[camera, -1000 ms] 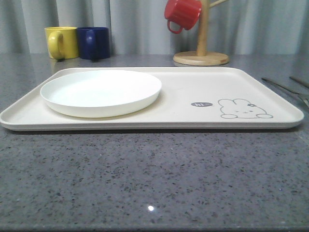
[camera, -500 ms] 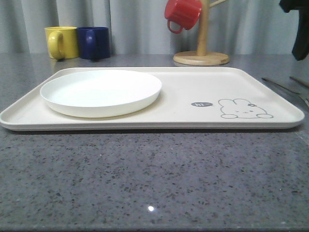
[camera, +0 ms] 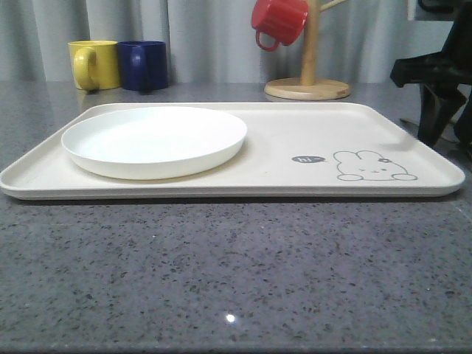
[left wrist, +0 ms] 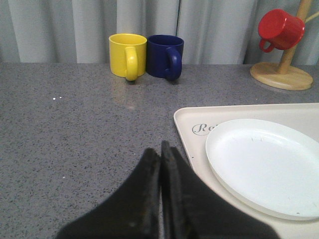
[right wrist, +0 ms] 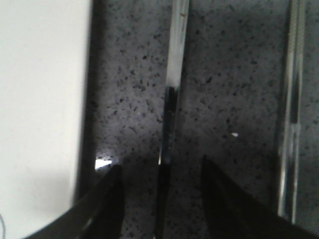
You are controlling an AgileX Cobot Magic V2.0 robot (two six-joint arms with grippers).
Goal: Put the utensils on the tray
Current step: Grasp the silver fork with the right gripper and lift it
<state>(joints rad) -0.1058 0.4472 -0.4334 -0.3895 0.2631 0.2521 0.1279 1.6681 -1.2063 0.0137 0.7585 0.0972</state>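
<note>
Grey speckled counter lies under the right gripper (right wrist: 162, 199), whose jaws stand wide, straddling a slim metal utensil (right wrist: 174, 64) running lengthwise straight out between them. Beside it sits the tray (right wrist: 40, 99). The left gripper (left wrist: 160, 164), pinched closed, idles farther off.

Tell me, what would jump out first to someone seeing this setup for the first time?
Probably the big cream tray with its rabbit drawing in the middle of the grey table, a round white plate sitting on its left part. Behind it, the yellow mug and navy mug stand side by side, and a red mug hangs on a wooden stand. At the tray's right edge, the dark right gripper hangs open over a slim metal utensil on the table.
</note>
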